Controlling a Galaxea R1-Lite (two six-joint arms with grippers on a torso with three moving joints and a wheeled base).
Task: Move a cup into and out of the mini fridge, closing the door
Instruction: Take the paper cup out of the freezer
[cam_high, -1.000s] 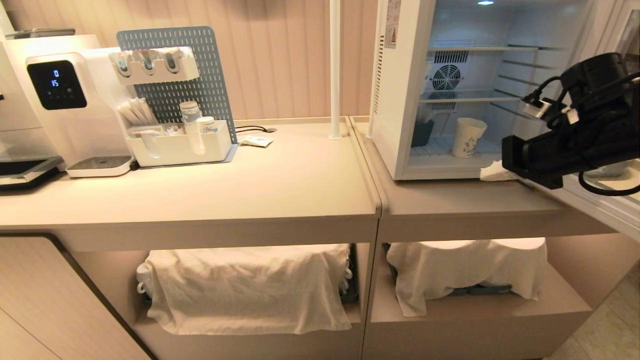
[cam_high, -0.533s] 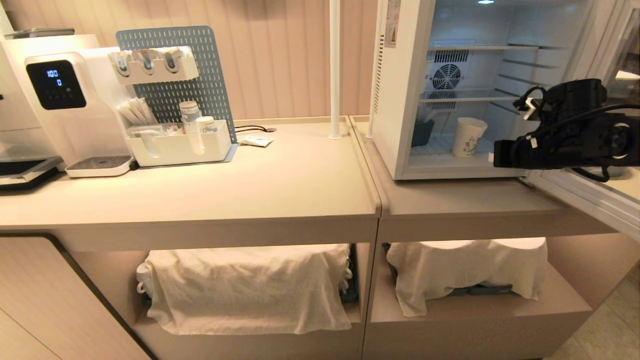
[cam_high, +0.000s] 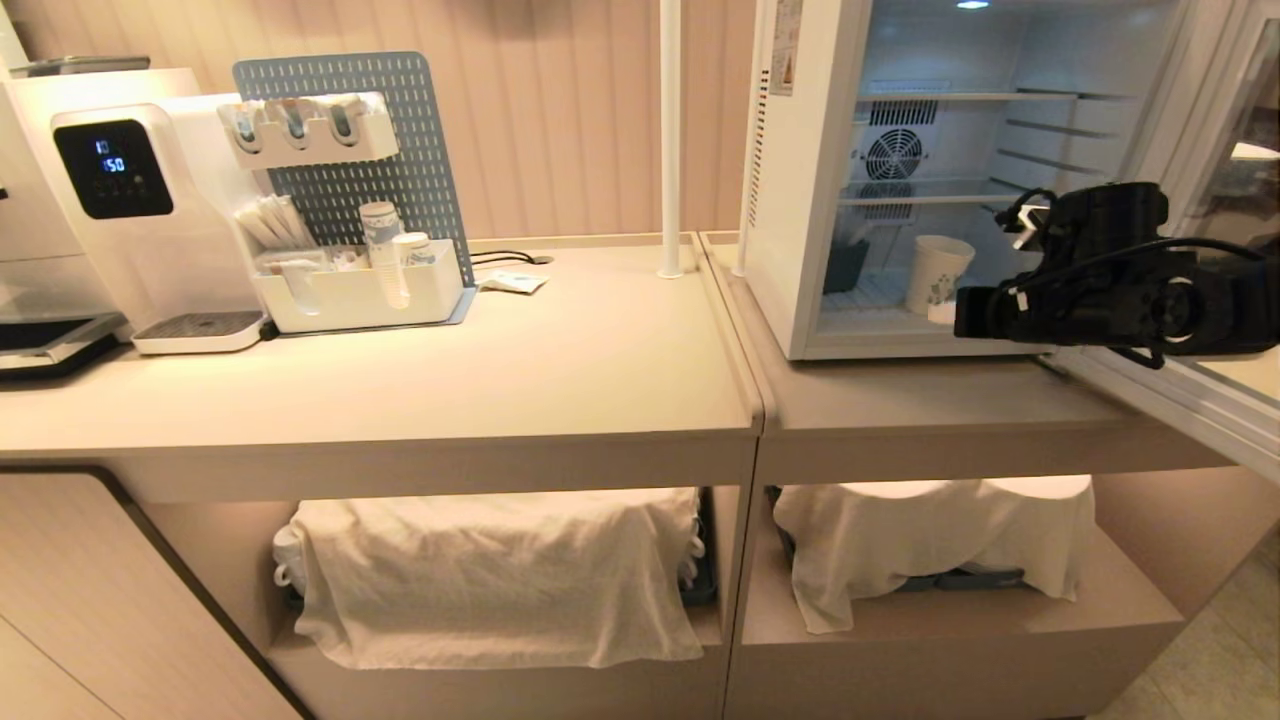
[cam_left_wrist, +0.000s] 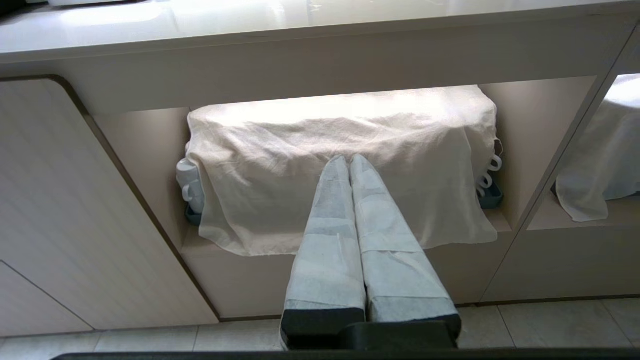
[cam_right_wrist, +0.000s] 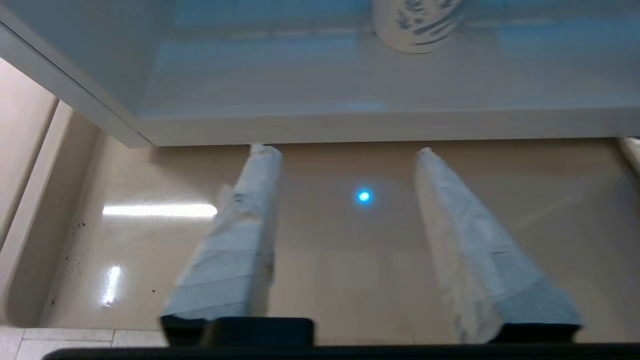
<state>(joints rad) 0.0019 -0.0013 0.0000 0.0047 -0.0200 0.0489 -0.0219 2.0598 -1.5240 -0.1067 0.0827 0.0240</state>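
Observation:
The cup (cam_high: 938, 273), white paper with a blue pattern, stands upright on the floor of the mini fridge (cam_high: 800, 200). Its bottom shows in the right wrist view (cam_right_wrist: 415, 25). The door (cam_high: 1180, 400) is swung wide open to the right. My right gripper (cam_high: 945, 313) hovers level over the counter just before the fridge's front lip (cam_right_wrist: 350, 125), pointing at the cup. It is open and empty (cam_right_wrist: 345, 150), a short way from the cup. My left gripper (cam_left_wrist: 349, 161) hangs parked low, shut on nothing, facing the cloth-covered lower shelf.
A dark container (cam_high: 845, 265) stands at the fridge's back left. A white pole (cam_high: 668, 140) rises beside the fridge. A water dispenser (cam_high: 110, 200) and a pegboard organizer (cam_high: 350, 200) sit at the counter's left. Cloth-covered trays (cam_high: 500, 570) fill the shelves below.
My right arm has swung left and sunk toward the fridge opening. Its wrist has levelled out, and its fingers have spread from shut to open. The cup has not moved.

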